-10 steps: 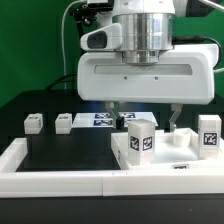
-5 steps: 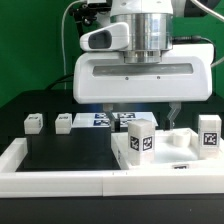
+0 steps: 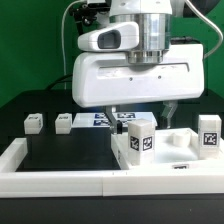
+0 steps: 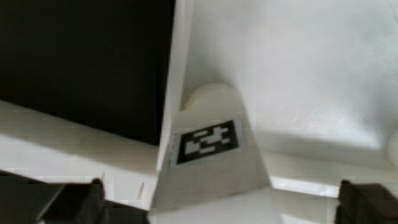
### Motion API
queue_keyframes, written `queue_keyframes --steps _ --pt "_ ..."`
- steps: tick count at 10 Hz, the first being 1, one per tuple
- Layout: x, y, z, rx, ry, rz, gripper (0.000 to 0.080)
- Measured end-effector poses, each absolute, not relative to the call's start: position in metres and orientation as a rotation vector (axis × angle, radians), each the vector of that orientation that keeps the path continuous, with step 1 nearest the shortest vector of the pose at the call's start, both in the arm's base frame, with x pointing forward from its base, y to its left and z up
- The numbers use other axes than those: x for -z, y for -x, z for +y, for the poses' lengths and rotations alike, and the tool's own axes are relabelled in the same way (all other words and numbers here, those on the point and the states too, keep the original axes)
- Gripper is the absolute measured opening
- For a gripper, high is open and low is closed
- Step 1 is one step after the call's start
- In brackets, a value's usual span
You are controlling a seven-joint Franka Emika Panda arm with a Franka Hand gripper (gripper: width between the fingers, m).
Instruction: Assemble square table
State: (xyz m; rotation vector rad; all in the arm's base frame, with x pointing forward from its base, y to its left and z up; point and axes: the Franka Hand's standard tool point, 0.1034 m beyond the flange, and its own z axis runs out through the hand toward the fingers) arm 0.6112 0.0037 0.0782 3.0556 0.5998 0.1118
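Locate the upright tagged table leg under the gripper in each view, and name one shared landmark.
Exterior view: the table leg stands slightly toward the exterior view's right, near the front, below the gripper.
Wrist view: the table leg fills mid-picture, between the fingers.
Shared landmark: the leg's black-and-white tag.

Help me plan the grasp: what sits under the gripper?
An upright tagged leg stands on the slab, centred below the open gripper. The leg covers its own seat in the slab, so that joint cannot be seen.
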Motion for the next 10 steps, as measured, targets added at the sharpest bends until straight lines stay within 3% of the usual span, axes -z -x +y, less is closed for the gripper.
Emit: queue_keyframes --steps 5,7,10 --pt "-0.0783 -0.6111 -0.0011 -0.097 -2.97 0.855 0.0636" --pt "-0.0786 -0.6114 -0.0011 -0.097 -2.97 0.855 0.029" --pt "-0.0794 -0.6117 -0.001 -0.101 -2.982 0.815 0.0292"
